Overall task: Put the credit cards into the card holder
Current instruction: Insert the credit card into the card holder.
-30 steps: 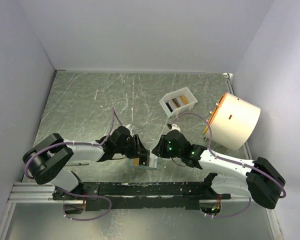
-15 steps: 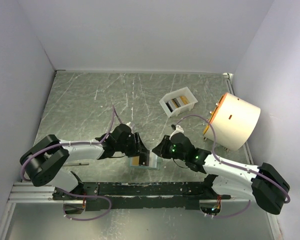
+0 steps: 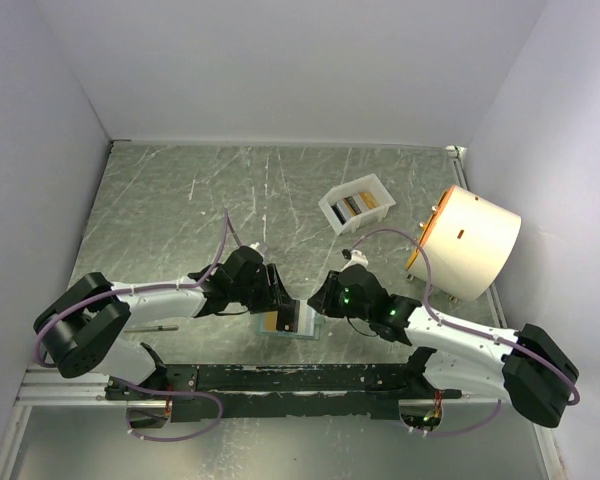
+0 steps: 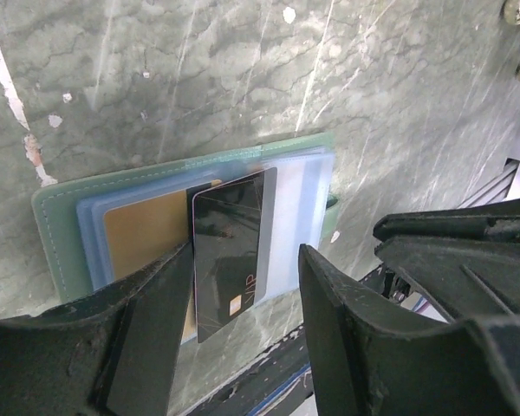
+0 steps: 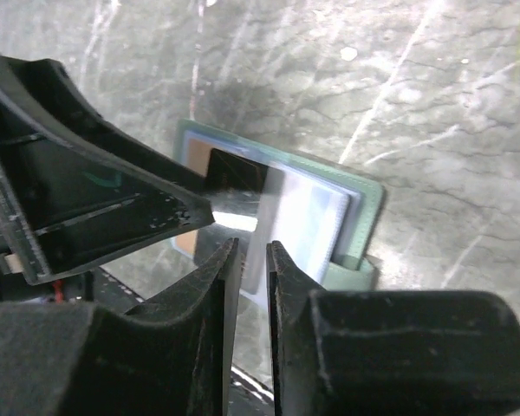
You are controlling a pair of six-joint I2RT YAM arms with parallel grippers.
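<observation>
Left wrist cam: holder (image 4: 59,227) lies open and flat on table (image 4: 156,69), green cover down, pale clear sleeves up. Gold card (image 4: 143,238) sits inside one of holder's sleeves. Dark card (image 4: 230,251) lies over holder's middle, overlapping gold card's edge, w/ one short end still within holder's edge. Can't tell if it's in a sleeve or just on top. L gripper (image 4: 243,299) is open, jaws straddling dark card: clear gap on one side, other finger right at card's edge, contact unclear. Right wrist cam: R gripper (image 5: 251,260) is low over holder's opposite side, jaws nearly together w/ a thin slit; can't tell if anything's pinched. Top cam: both grippers are at holder. White tray (image 3: 330,215) w/ more cards (image 3: 355,205) sits well beyond holder, cream drum (image 3: 467,242) farther off.
</observation>
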